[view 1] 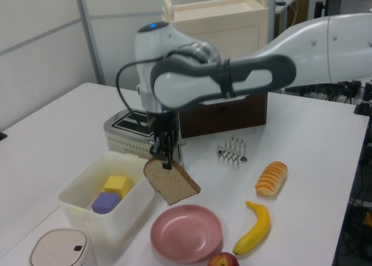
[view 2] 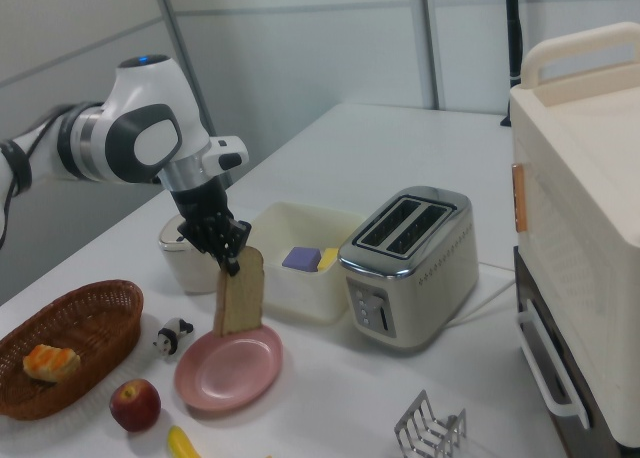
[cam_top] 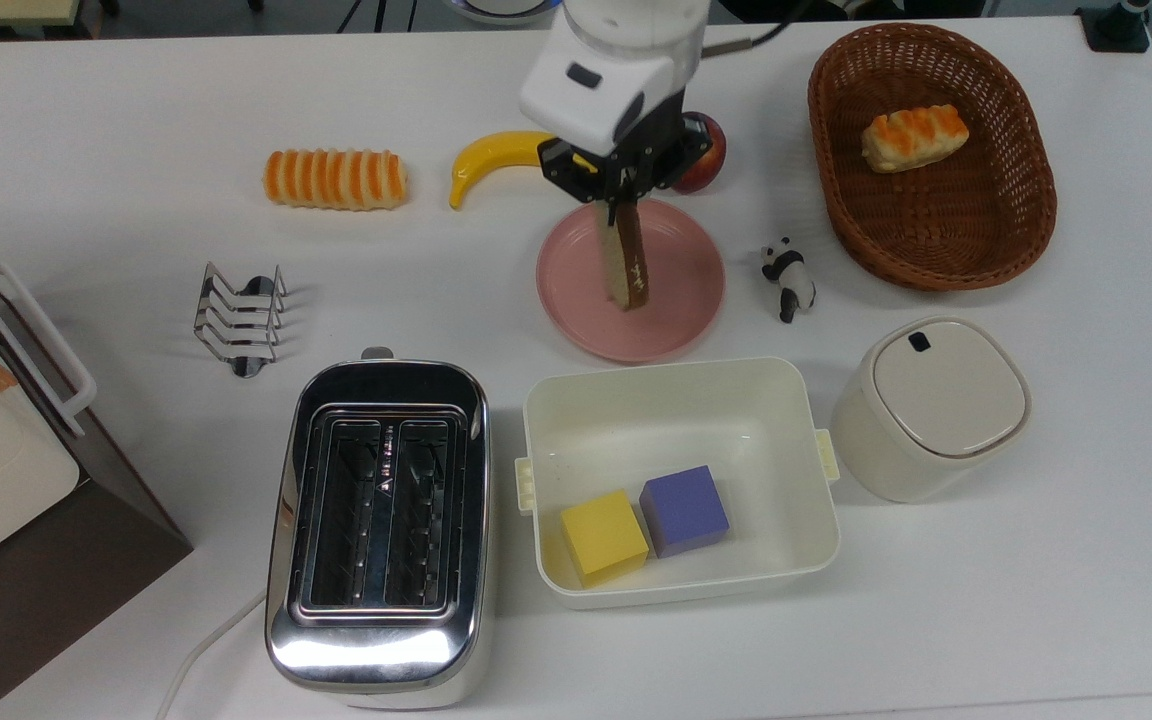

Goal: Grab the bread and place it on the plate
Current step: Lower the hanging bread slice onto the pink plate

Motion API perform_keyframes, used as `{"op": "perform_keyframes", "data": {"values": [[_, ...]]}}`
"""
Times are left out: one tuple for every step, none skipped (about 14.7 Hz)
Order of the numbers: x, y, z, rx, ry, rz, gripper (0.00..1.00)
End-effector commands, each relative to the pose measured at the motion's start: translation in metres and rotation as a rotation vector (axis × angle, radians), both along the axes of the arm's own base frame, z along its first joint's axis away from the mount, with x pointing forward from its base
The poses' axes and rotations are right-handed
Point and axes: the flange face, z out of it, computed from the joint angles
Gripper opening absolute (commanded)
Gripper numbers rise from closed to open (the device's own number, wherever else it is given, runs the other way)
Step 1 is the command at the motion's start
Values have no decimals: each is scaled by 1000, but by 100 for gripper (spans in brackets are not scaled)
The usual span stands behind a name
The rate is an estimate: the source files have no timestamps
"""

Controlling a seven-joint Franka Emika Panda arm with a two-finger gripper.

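Observation:
The bread [cam_top: 626, 265], a tan slice with a dark crust, hangs upright from its top edge. My gripper [cam_top: 616, 203] is shut on it. In the top view it shows edge-on over the middle of the pink plate [cam_top: 681, 290]. The left view shows the bread [view 1: 172, 183] tilted under the gripper [view 1: 164, 158], just above the plate [view 1: 186, 234]. In the right view the bread [view 2: 240, 293] stands over the far part of the plate [view 2: 225, 373] below the gripper [view 2: 232, 261]. I cannot tell whether its lower edge touches the plate.
Around the plate are a banana [cam_top: 496, 155], an apple [cam_top: 708, 165] partly under the arm, a panda figure [cam_top: 788, 275] and a white tub [cam_top: 676, 400] with two blocks. A toaster [cam_top: 376, 520], toast rack [cam_top: 241, 320], striped roll [cam_top: 336, 180], basket [cam_top: 936, 250] and lidded container [cam_top: 936, 405] stand further off.

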Motion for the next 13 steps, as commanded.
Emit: {"op": "perform_keyframes", "data": {"values": [[-5,9,-6,-113,0,84,2],[-7,11,-12,-121,12,91,2],[-9,14,-18,-129,21,99,2],[-11,19,-20,-145,23,111,2],[-15,27,-25,-159,35,127,3],[-18,31,-31,-164,44,136,4],[-21,37,-37,-168,54,146,8],[-24,41,-42,-175,65,153,14],[-25,42,-45,-185,68,156,35],[-25,41,-45,-190,67,148,72],[-25,40,-45,-192,65,133,100],[-25,39,-45,-202,63,124,100],[-25,38,-45,-224,56,116,100]]}}
